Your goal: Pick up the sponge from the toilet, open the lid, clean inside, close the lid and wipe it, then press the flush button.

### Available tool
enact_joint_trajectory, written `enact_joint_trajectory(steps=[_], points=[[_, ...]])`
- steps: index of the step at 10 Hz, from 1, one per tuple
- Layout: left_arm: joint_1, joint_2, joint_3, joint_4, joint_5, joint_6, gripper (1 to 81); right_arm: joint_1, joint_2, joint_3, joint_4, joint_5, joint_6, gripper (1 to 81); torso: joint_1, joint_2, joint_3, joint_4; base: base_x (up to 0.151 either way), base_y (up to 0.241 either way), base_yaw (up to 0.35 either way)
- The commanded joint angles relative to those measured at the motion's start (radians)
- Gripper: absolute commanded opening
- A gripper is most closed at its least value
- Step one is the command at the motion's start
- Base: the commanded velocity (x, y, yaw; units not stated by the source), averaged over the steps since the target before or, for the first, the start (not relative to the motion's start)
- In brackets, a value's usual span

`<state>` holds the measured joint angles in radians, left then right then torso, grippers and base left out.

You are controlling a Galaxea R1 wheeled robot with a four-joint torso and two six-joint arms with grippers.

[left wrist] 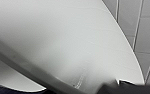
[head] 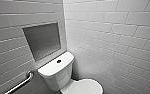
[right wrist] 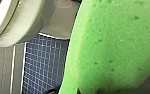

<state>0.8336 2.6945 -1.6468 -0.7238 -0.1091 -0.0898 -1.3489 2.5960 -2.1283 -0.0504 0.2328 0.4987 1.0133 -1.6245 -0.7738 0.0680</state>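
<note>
Looks down from the head camera into a white-tiled corner. Finds the toilet (head: pixel 56 75) there, tank backed against the left wall, bowl reaching out toward the near right. Sees the lid (head: pixel 87 87) lying down over the bowl, white and glossy, cut off by the near edge of the view. Notes a small round dark flush button (head: pixel 59 61) in the middle of the flat tank top. Takes in a recessed niche (head: pixel 42 40) in the left wall just above the tank, and a metal grab bar (head: pixel 22 83) low on the same wall, left of the tank and apart from it.

Grasps the sponge (right wrist: pixel 116 47) in the right gripper (right wrist: pixel 108 90), to judge by the pad hanging clear of the floor right at the wrist camera. Holds it, bright green and porous, beside the rounded white outside of the bowl without touching it, with small blue floor tiles (right wrist: pixel 43 67) and white wall tiles beyond.

Meets, in the left wrist view, a broad smooth white glossy surface of the toilet very close to the camera, with white wall tiles past its curved edge; cannot tell whether lid or another part. Cannot tell the left gripper's state either, released or clenched
</note>
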Motion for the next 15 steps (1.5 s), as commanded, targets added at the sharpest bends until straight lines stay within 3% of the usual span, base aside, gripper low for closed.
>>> enact_joint_trajectory(steps=[1,4,5,9,15], points=[[-0.218,-0.071,0.045,0.049,-0.145,0.024,81.1,0.055,-0.026,0.012,-0.023,-0.039,-0.002,1.0,0.0,0.0,0.0,0.0,0.0,0.0,0.0],[-0.233,-0.108,0.079,0.049,-0.162,0.001,81.1,0.053,-0.02,0.005,-0.026,-0.039,-0.002,1.0,0.0,0.0,0.0,0.0,0.0,0.0,0.0],[-0.233,-0.113,0.081,0.049,-0.19,-0.038,81.1,0.053,-0.014,0.002,-0.026,-0.039,-0.002,1.0,0.0,0.0,0.0,0.0,0.0,0.0,0.0],[-0.251,-0.112,0.079,0.053,-0.254,-0.342,81.1,0.05,-0.012,-0.001,-0.025,-0.039,-0.002,1.0,0.0,0.0,0.0,0.0,0.0,0.0,0.0],[-0.251,-0.244,0.194,0.076,-0.294,-0.363,81.1,0.053,-0.006,-0.004,-0.025,-0.039,-0.002,1.0,0.0,0.0,0.0,0.0,0.0,0.0,0.0]])
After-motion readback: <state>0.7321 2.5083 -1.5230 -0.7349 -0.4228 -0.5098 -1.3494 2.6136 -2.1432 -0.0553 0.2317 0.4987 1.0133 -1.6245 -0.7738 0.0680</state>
